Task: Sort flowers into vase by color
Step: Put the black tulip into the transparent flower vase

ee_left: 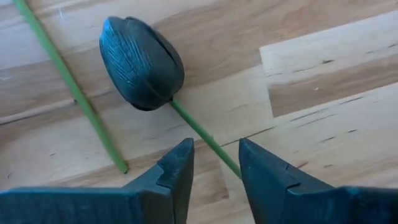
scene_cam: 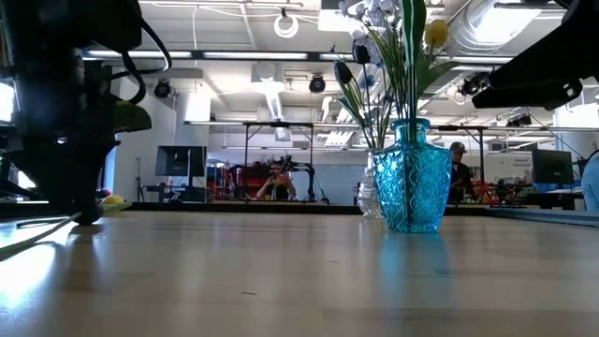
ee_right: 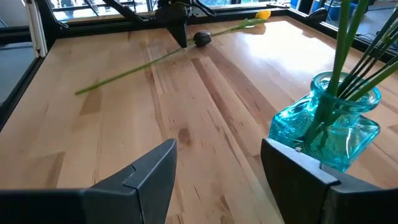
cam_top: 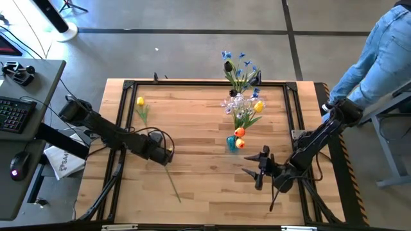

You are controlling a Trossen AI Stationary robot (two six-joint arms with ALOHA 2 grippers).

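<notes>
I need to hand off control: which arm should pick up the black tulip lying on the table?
Left. The left gripper is open right over the black tulip, straddling its stem. The right gripper waits open near the blue glass vase.

Wooden table [cam_top: 205,186] bears teal vase [cam_top: 231,142], black flower [ee_left: 142,62], yellow flower [cam_top: 140,101]

free: table [cam_top: 205,186] front-mid bare | blocked: vase [cam_top: 231,142] ctr-right, black tulip [ee_left: 142,62] by left jaws
</notes>
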